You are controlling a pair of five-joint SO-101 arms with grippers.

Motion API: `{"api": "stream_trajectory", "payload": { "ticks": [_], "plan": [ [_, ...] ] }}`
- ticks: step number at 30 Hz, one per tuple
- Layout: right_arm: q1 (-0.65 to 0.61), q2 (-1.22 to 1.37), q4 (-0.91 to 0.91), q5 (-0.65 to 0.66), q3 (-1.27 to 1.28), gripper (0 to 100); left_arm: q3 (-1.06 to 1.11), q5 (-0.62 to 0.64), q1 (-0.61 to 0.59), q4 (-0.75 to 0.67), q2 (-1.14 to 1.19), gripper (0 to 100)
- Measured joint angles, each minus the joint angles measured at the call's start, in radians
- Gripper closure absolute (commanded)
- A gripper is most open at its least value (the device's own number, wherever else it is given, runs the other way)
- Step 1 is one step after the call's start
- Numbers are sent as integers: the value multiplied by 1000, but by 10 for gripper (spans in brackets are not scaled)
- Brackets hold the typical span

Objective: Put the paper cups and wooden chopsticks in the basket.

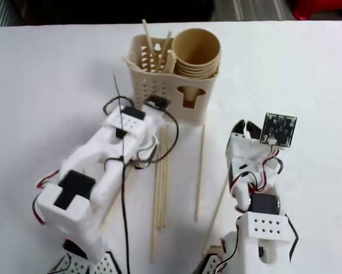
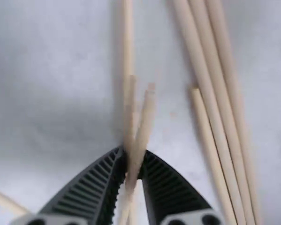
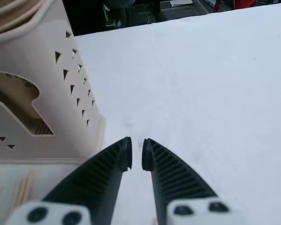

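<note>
Cups [image 1: 196, 51] sit stacked one inside the other in the basket [image 1: 159, 94], in the half nearer the table's right edge. A few chopsticks [image 1: 153, 48] stand in the other half, and their tops poke out above the rim. The basket stands on the white table [image 1: 45, 74], near the far edge and about halfway along it.

More chopsticks lie flat on the table in front of the basket, between the two arms. A bunch [image 1: 161, 182] lies close together and runs from the near edge toward the basket. A single stick [image 1: 200, 171] lies by itself a little nearer the right edge. A slanted stick [image 1: 219, 208] lies past that one, with its near end by the foot of the right arm.

The left gripper [image 2: 133, 164] is down low over the table, just beside the bunch, on the side of the left edge. Its jaws are clamped on chopsticks. It looks like two thin sticks [image 2: 145, 117] pinched side by side, but they are blurry.

The right gripper [image 1: 243, 128] is near the basket, on the side toward the right edge. Its jaws are almost together, with a thin gap and nothing in it. White table shows under it.
</note>
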Motion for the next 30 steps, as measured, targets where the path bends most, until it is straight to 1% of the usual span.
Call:
{"api": "stream_trajectory", "payload": {
  "ticks": [3,7,11,17,22,26,30],
  "plan": [
    [0,0,0,0,0,942,23,-23,0,0,-20,978],
    [0,0,0,0,0,942,118,-61,-2,0,-112,978],
    [0,0,0,0,0,942,230,-66,-3,0,-272,978],
    [0,0,0,0,0,942,318,-147,-3,18,-526,978],
    [0,0,0,0,15,942,302,-164,-5,103,-690,978],
    [0,0,0,0,15,942,206,-164,-5,184,-779,978],
    [0,0,0,0,15,942,75,-164,-5,235,-819,978]
  ]
}}
